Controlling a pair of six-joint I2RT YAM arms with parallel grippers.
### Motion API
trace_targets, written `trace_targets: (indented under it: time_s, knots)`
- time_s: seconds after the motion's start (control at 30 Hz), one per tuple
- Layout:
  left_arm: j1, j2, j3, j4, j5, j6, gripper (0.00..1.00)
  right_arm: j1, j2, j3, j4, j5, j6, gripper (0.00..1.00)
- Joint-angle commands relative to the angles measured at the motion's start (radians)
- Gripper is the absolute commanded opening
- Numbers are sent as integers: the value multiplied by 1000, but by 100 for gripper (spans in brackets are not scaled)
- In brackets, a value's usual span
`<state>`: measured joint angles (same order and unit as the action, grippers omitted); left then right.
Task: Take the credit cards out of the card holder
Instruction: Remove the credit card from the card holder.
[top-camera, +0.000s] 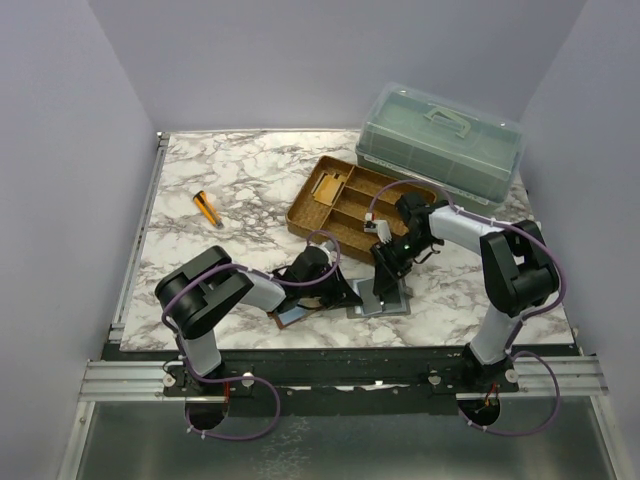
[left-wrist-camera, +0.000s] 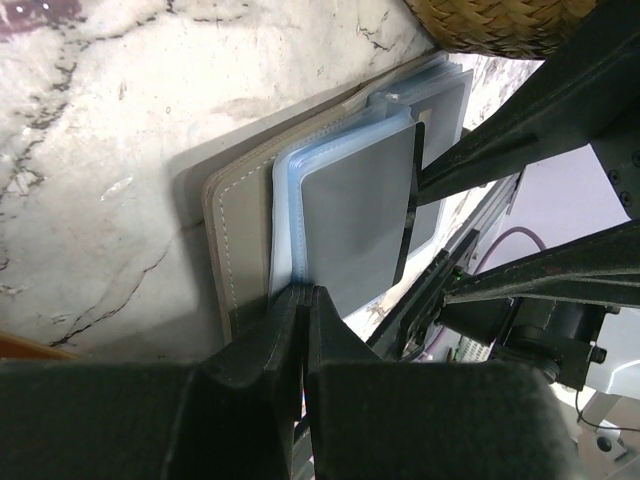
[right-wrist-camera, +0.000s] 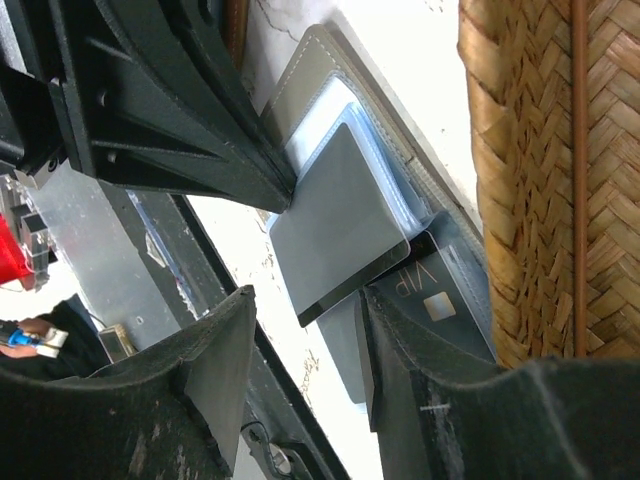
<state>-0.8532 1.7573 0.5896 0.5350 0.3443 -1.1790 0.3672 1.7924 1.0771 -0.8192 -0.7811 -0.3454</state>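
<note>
Your left pincer (left-wrist-camera: 303, 296) clamps the grey folder's (left-wrist-camera: 240, 230) edge. Your right pincer (right-wrist-camera: 305, 330) stands half-wide around a card (right-wrist-camera: 340, 220) corner, with the tray (right-wrist-camera: 530, 180) close at 12 o'clock.

Card holder (top-camera: 292, 316) open flat (grey)

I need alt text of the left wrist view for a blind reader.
The left tool, closed, pinches the edge of a clear sleeve holding a grey card in an open grey folder on a marble table; the right tool's black fingers reach in from the right.
</note>
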Motion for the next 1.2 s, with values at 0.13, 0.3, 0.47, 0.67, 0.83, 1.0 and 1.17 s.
trace_targets:
  time_s: [0.13, 0.3, 0.47, 0.67, 0.83, 1.0, 1.17]
  knots:
    - [-20, 15, -72, -32, -97, 1, 6, -4, 4, -18, 123, 266, 204, 55]
    - [-20, 22, -89, 1, -90, -4, 6, 0, 22, -13, 125, 296, 280, 56]
    - [-20, 26, -109, 26, -90, -14, 6, 12, 10, -26, 124, 348, 335, 59]
    - [-20, 47, -96, 38, -81, -13, 5, 47, -34, -48, 143, 463, 415, 62]
    - [-20, 66, -93, 49, -71, -20, 5, 61, -26, -61, 161, 447, 458, 64]
    - [-20, 65, -96, 58, -70, -24, 5, 70, -15, -83, 175, 376, 474, 64]
    - [-20, 70, -96, 65, -67, -27, 4, 81, -16, -96, 179, 355, 485, 63]
